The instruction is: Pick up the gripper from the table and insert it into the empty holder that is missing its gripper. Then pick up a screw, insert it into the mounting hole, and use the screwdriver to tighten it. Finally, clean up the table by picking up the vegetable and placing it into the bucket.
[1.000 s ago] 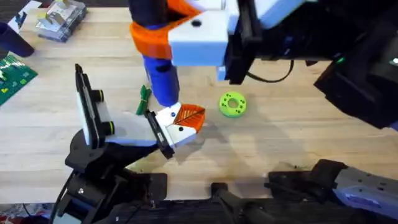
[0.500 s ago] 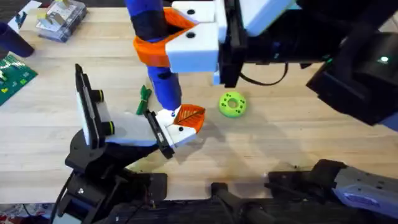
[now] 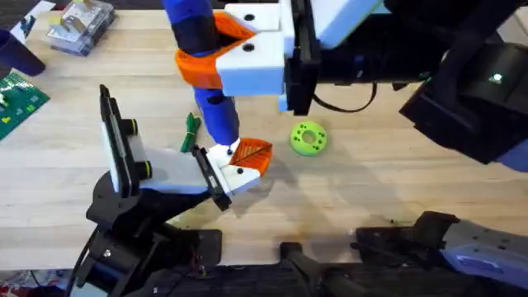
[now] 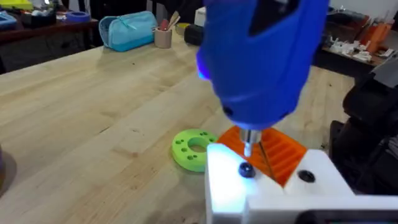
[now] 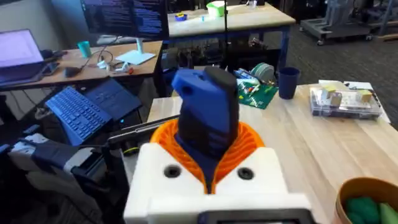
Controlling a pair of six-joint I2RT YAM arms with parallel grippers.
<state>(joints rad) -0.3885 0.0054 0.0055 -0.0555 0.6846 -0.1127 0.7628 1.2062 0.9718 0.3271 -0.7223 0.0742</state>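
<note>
Right end effector (image 3: 216,62) pinches blue pen-shaped screwdriver (image 3: 216,111) upright so its bit is just above the screw (image 4: 246,169) in white plastic holder (image 3: 224,169). Left's fingers: closed.

Screwdriver (image 4: 261,56): glossy blue plastic, thin metal bit. Gripper (image 4: 273,152): matt orange ribbed plastic. Holder (image 4: 273,193): smooth white plastic. Table (image 4: 93,124): light wood (grain visible).

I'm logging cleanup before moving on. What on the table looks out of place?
The vegetable, a slim dark green pod, lies loose on the table behind the holder, not in the bucket. Otherwise nothing stands out: the screwdriver stands over the holder.
</note>
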